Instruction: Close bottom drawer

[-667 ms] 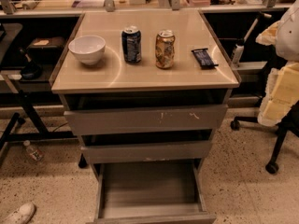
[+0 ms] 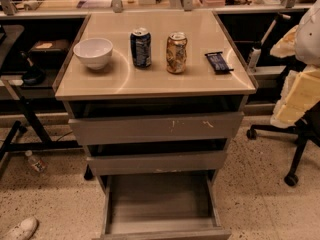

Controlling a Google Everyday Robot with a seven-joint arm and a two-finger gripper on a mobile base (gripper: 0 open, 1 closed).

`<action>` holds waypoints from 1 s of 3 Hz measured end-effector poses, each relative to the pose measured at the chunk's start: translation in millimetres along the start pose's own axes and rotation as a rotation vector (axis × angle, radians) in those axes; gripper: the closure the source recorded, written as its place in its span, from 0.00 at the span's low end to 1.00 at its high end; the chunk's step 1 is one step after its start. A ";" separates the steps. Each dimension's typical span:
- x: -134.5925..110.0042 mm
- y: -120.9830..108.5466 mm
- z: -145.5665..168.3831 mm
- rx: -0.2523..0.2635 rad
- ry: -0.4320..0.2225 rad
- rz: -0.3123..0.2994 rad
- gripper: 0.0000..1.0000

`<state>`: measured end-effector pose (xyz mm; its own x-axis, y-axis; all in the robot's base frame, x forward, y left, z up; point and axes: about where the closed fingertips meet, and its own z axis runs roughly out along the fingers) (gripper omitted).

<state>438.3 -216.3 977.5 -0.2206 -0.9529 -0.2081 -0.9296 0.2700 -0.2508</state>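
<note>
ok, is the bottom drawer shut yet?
No, the bottom drawer is pulled far out with its grey box showing; the end effector is in view at the right edge.

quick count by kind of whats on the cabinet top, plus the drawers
bowls: 1 (white bowl)
cans: 2 (blue can, gold can)
snack bars: 1 (dark snack bar)
drawers: 3 (top drawer, middle drawer, bottom drawer pulled out)
total: 7
gripper: in view at the right edge

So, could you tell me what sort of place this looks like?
Probably an office or lab workspace: a wheeled office chair beside the drawer cabinet, with cluttered desks behind. The bottom drawer stands open; the gripper is in view at the right edge.
</note>
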 end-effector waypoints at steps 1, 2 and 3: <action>0.0 0.0 0.0 0.000 0.000 0.000 0.43; 0.0 0.0 0.0 0.000 0.000 0.000 0.66; 0.0 0.0 0.0 0.000 0.000 0.000 0.89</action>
<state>438.3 -216.3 977.6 -0.2205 -0.9529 -0.2082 -0.9296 0.2700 -0.2510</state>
